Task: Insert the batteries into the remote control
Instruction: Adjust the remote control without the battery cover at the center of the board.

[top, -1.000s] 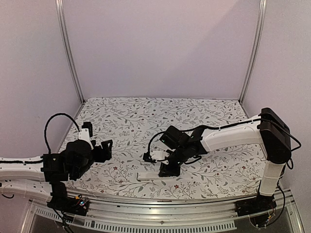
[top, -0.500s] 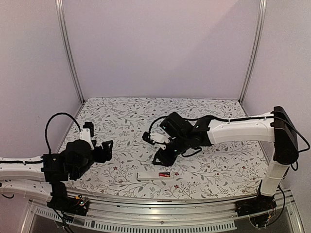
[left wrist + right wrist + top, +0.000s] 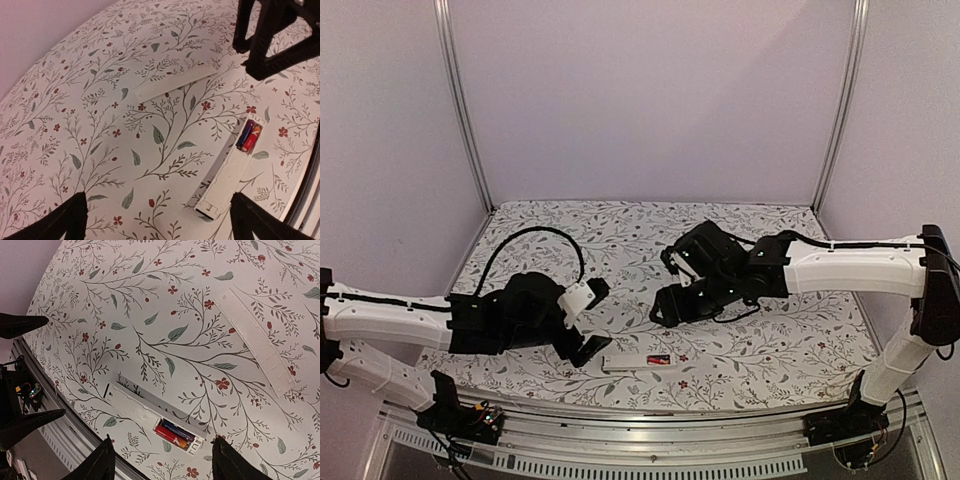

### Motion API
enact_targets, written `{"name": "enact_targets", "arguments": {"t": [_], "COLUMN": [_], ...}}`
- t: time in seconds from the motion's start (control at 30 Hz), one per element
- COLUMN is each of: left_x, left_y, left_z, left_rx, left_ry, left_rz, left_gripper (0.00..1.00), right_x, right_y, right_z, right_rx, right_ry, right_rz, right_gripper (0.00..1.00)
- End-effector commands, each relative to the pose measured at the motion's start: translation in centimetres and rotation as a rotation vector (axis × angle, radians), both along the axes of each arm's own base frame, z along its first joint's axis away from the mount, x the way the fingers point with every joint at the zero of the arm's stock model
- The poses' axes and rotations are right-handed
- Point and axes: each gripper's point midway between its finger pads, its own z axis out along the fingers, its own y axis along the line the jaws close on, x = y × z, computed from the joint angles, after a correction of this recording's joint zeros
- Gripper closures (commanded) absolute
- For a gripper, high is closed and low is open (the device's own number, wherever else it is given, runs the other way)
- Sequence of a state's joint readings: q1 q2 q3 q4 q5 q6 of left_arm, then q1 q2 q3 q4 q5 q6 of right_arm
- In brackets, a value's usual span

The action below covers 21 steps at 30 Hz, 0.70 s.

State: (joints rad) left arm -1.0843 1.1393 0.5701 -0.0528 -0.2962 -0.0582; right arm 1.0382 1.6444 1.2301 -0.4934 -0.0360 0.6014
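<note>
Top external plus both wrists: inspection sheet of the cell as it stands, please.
Surface: floral cloth, flat, no spills seen.
Job's things: remote control near the front edge, compartment open; batteries, one red and one dark, side by side inside it.
Clutter: cover plate loose on the cloth, apart from the remote.
Grippers: left gripper open, empty; right gripper open, empty.
Cables: black cable loop arches over the left arm.
Surroundings: lilac walls, metal frame posts.

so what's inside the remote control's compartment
A red battery and a dark battery lie side by side in the remote control, uncovered. Whatever sits beneath them is hidden.
</note>
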Motion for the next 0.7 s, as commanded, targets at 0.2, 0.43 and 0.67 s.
{"name": "enact_targets", "arguments": {"t": [0.2,0.43,0.67], "left_x": [-5.4,-6.6,-4.4], "left_y": [-2.8,-2.7,-3.1], "left_z": [-5.4,-6.6,-9.0], "left_rx": [0.266,0.305,0.352], "left_ry": [0.126,0.084,0.107], "left_rz": [-0.484,-0.628,-0.605], "left_gripper": [0.01,0.01,0.03], "right_x": [0.5,0.6,-0.3], "right_y": [-3.9,-5.8,-5.6], "right_z": [0.8,1.3,0.1], "right_rx": [0.094,0.199,0.162], "right_ry": [-0.070,-0.109,-0.072], "right_rz": [-0.180,-0.249,-0.200], "right_gripper": [0.01,0.01,0.08]}}
